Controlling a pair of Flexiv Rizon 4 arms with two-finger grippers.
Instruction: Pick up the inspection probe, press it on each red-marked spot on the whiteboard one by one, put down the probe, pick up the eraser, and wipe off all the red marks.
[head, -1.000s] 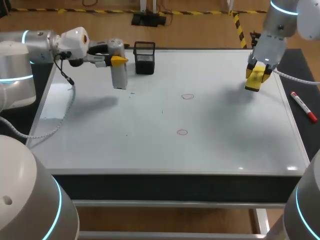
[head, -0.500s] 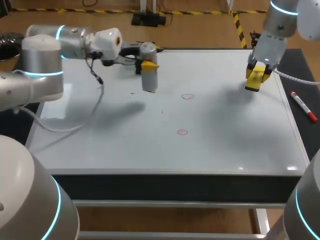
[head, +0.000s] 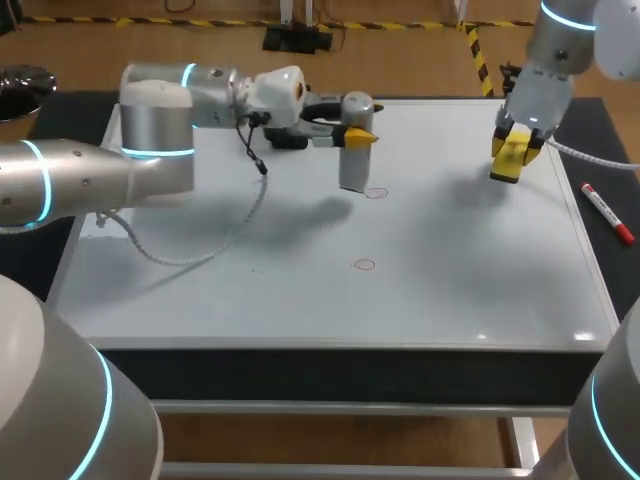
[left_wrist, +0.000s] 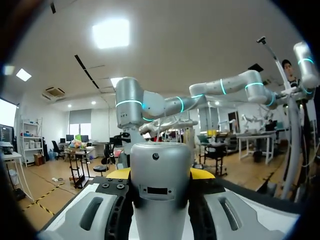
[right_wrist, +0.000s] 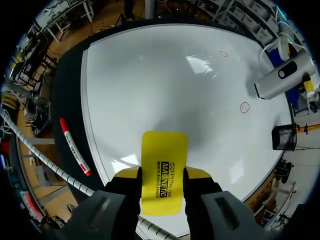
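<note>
Both grippers pinch something. Between its fingers the left gripper (head: 357, 133) clamps the probe (head: 354, 170); the right gripper (right_wrist: 162, 175) clamps the eraser (right_wrist: 164, 152).

A black-topped table (head: 612, 125) stands on a pale metal frame (head: 350, 408)
</note>
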